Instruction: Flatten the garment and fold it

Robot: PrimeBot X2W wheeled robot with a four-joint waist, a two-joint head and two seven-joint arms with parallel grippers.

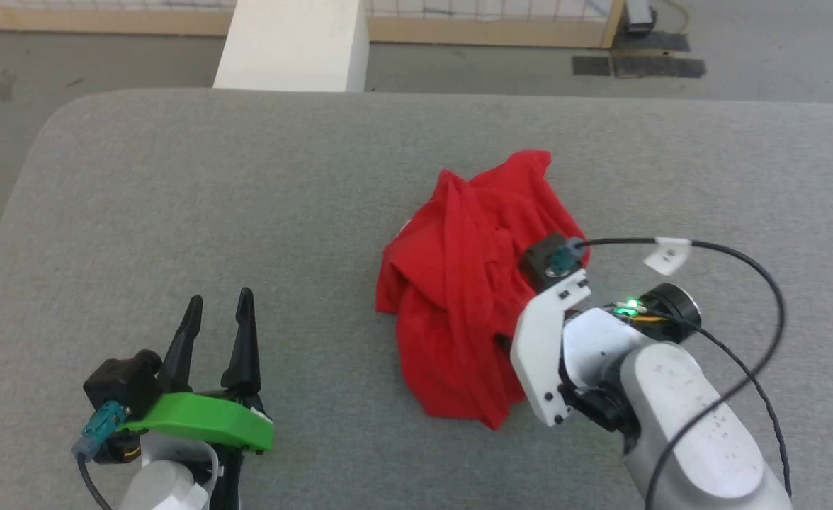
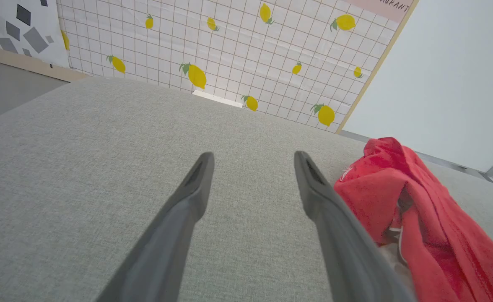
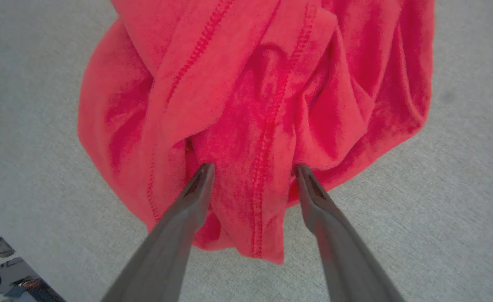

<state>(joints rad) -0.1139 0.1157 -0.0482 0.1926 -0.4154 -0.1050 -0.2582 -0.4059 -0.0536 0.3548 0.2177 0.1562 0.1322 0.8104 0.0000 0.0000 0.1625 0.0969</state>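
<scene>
The garment lies in a crumpled red heap on the grey table, right of centre; its print and white sleeves are mostly hidden, with a bit of white showing in the left wrist view. My right gripper is open, its fingers straddling a stitched fold of the garment near the heap's lower edge. In the head view the right wrist covers the heap's right side and hides the fingers. My left gripper is open over bare table at the lower left, well left of the garment.
The grey padded table has bare room to the left and beyond the heap. A white pillar stands past the far edge. A lemon-patterned wall rises behind the table. A black cable loops off the right wrist.
</scene>
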